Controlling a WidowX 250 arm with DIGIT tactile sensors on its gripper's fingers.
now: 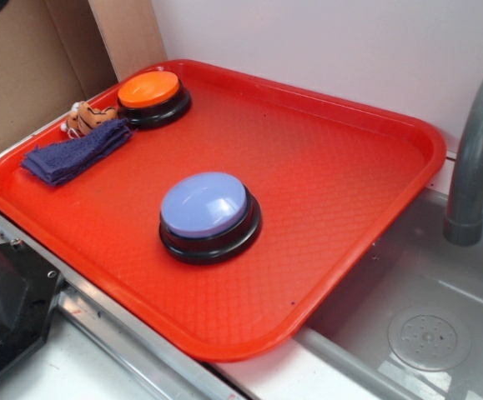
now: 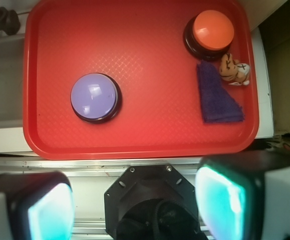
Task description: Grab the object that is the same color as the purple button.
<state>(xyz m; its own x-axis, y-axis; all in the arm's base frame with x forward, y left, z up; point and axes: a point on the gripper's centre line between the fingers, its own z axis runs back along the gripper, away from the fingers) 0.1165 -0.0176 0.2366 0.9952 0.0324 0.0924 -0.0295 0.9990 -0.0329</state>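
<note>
Lying untouched on the red tray (image 2: 44, 135), the purple cloth (image 2: 217, 96) sits just beside the orange button (image 2: 213, 30), touching the striped plush toy (image 2: 234, 69), well apart from the purple button (image 2: 94, 96). Gripper (image 2: 134, 207): fingers spread wide, holding nothing, off the tray's near edge. Judged progress: nothing done; approach, descent and grasp all remain.

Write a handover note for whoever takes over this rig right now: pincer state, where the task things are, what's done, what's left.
Pincer: open, empty, hovering outside the tray's near edge, touching nothing.
Purple cloth: flat on the red tray, near its edge, beside the orange button, with the striped plush right next to it.
Purple button: mid-tray, apart from the cloth.
Done: nothing yet; the cloth is untouched.
Left: move over the cloth, lower, close on it and lift. The plush sits tight against it, so aim for the cloth's far end from the toy.
</note>
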